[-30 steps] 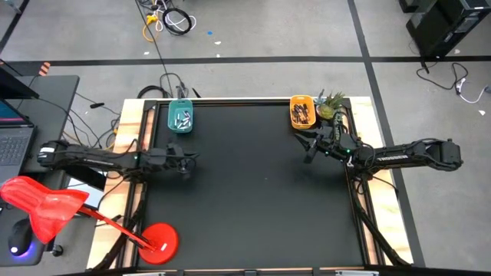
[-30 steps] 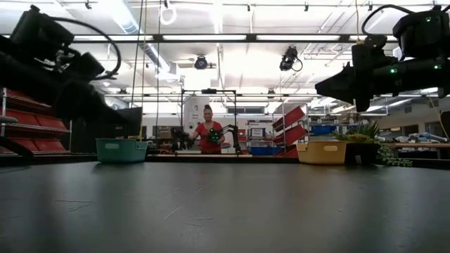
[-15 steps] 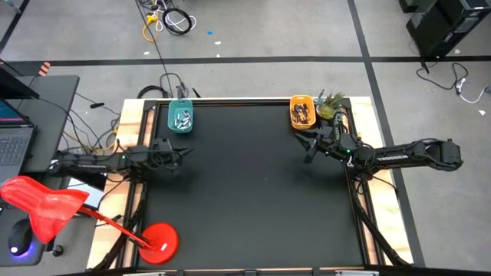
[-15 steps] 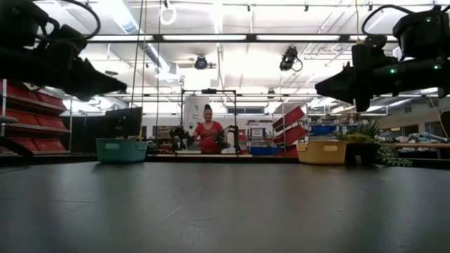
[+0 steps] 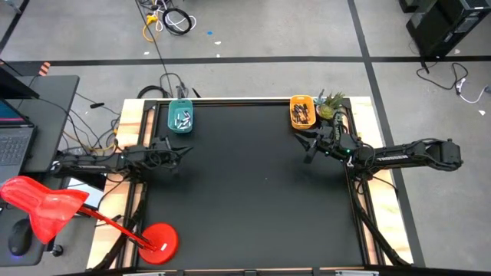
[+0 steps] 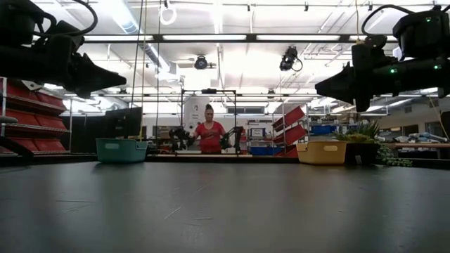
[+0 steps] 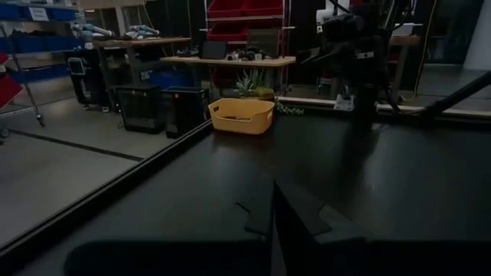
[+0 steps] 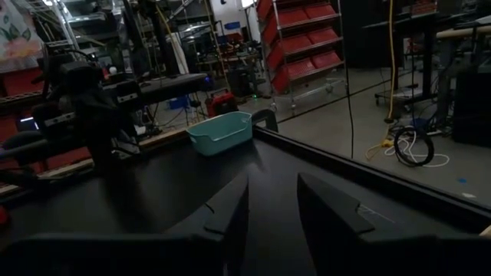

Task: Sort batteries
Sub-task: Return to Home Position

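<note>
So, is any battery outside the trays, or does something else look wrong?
Nothing stands out. The silver batteries lie in the teal tray, the dark batteries in the yellow tray, none loose on the table. The left claw and right claw hang empty above it.

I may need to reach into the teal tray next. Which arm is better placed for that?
Left. The left hand hovers close to the teal tray, while the right hand is far across from it, next to the yellow tray.
</note>
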Motion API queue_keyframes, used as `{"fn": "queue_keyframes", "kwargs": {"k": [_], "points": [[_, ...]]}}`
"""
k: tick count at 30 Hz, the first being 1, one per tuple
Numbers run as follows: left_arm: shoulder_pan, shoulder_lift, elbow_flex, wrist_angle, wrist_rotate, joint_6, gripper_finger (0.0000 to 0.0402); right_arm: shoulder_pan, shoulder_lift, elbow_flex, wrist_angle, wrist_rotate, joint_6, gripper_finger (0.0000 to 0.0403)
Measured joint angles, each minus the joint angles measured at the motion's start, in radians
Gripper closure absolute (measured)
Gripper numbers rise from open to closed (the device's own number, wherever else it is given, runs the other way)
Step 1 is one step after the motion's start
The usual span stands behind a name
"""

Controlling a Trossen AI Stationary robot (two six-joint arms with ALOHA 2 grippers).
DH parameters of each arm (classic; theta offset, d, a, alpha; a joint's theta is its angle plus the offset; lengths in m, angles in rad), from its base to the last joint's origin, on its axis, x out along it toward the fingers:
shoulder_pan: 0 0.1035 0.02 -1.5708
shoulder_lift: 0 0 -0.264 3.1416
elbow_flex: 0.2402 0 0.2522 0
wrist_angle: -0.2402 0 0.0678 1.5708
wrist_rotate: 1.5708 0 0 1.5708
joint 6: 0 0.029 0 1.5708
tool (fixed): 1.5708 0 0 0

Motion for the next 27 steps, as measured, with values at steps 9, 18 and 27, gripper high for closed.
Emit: {"fn": "queue_keyframes", "kwargs": {"k": [9, 18, 27], "points": [[0.0, 0.001, 0.0, 0.002, 0.0, 0.0, 0.0382, 0.0, 0.0, 0.0, 0.0, 0.0, 0.0, 0.028], [0.0, 0.002, 0.0, 0.005, 0.0, 0.0, 0.0382, 0.0, -0.023, 0.0, -0.016, 0.0, 0.0, 0.0279], [0.0, 0.002, 0.0, 0.005, 0.0, 0.0, 0.0382, 0.03, -0.312, 0.0, -0.014, 0.0, 0.0, 0.0279]]}}
